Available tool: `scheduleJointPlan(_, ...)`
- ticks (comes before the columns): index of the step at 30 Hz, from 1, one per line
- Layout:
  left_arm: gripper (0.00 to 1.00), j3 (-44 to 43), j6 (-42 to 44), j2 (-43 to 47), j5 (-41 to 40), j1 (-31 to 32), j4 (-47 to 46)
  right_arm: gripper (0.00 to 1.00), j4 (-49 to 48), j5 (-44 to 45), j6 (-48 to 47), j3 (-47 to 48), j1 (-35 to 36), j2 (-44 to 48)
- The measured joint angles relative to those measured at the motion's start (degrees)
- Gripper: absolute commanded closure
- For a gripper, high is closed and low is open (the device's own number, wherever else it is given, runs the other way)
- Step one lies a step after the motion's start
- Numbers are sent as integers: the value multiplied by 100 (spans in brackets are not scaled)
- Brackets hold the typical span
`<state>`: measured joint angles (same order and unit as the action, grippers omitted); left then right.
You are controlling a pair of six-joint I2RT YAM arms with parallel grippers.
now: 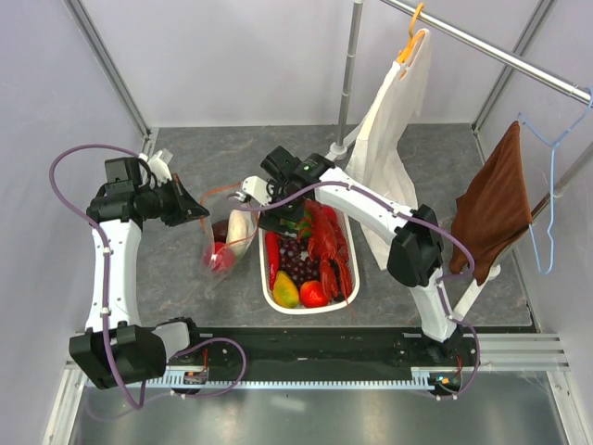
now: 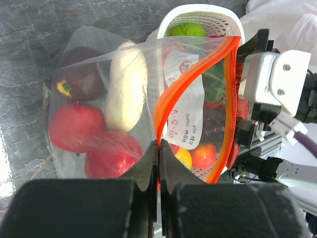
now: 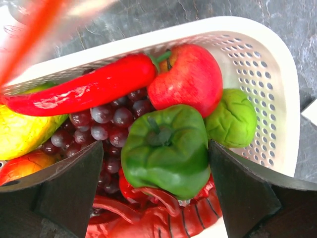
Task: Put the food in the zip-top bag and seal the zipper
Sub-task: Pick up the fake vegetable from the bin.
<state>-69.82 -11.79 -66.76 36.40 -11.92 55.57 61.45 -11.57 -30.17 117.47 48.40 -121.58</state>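
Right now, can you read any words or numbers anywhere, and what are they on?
The white label on the zip-top bag: red and dark print, turned sideways, too blurred to read.
Nothing else shows any writing.

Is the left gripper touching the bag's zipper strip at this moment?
Touching. The left wrist view shows the left gripper with its jaws shut on the orange-red zipper, the strip running straight down between them.

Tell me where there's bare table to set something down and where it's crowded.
Bare table runs along the back, behind the bag and basket, and in front of the bag beside the left arm. Crowded in the middle: bag close against basket, left hand pinching the bag, right hand open over the basket.
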Motion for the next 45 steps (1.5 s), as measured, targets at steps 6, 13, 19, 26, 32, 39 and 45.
scheduleJointPlan(6,98,0,0,0,11,0,0,2,-122,157,-243,-269,155,2)
scheduleJointPlan(13,98,2,0,0,17,-2,0,2,-212,247,-638,-494,192,2)
scheduleJointPlan(19,98,2,0,0,17,-7,0,14,-227,245,-804,-531,192,4)
scheduleJointPlan(26,98,0,-2,0,20,-24,0,28,-299,129,-732,-549,199,160)
scheduleJointPlan(32,98,2,-7,-17,22,-24,0,35,-516,-2,-546,-549,201,402)
scheduleJointPlan(39,98,0,-13,-22,22,-24,0,35,-754,-378,57,-546,133,496)
scheduleJointPlan(45,98,2,-17,-22,24,-28,0,35,-1213,-951,990,-546,-131,671)
